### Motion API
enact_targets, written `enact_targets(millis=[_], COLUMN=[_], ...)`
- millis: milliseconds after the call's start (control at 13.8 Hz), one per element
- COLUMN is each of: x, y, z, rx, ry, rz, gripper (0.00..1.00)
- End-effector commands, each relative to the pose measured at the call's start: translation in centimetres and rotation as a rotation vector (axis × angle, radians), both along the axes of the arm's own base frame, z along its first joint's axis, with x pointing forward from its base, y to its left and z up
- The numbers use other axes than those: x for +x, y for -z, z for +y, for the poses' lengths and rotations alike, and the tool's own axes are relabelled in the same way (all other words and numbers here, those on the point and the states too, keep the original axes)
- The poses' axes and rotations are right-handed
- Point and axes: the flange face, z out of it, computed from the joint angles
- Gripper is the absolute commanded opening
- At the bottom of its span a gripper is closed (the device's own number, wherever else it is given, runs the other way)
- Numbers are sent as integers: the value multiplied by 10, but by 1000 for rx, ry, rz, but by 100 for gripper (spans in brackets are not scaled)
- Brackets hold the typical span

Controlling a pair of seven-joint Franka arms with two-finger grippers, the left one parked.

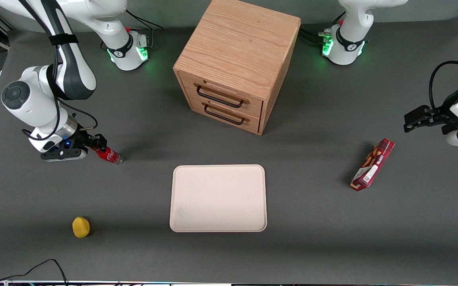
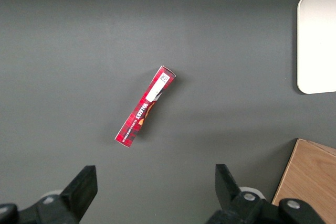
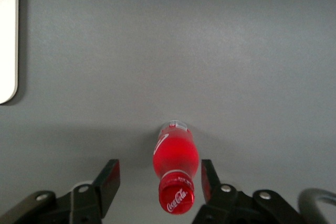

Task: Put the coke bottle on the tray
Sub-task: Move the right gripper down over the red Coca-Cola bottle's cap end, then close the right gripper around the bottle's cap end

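The coke bottle (image 1: 109,155) is small and red with a red cap and white script. It stands on the grey table toward the working arm's end. My right gripper (image 1: 92,147) is at the top of the bottle, open, with one finger on each side of its neck. In the right wrist view the bottle (image 3: 176,156) sits between the fingers (image 3: 107,182), closer to one of them, and the gripper (image 3: 157,183) does not touch it. The cream-white tray (image 1: 218,167) lies flat and empty at the table's middle, nearer the front camera than the cabinet. Its edge shows in the right wrist view (image 3: 7,35).
A wooden two-drawer cabinet (image 1: 237,59) stands above the tray in the front view. A yellow lemon (image 1: 80,227) lies nearer the camera than the bottle. A red snack box (image 1: 373,164) lies toward the parked arm's end.
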Motion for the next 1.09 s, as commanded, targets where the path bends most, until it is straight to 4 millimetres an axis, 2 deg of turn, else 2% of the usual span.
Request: enact_targets(millis=[0, 72, 217, 434, 507, 724, 868, 1013], x=[-11, -14, -15, -15, -15, -11, 5, 28], y=[7, 9, 8, 7, 8, 5, -14, -41], z=[-5, -11, -11, -11, -9, -5, 11, 28], rx=[5, 5, 5, 5, 5, 6, 10, 16], ry=[9, 17, 14, 14, 11, 17, -4, 16], rz=[-27, -27, -27, -27, -25, -32, -65, -33], gripper=[70, 68, 51, 9, 0, 0, 0, 0])
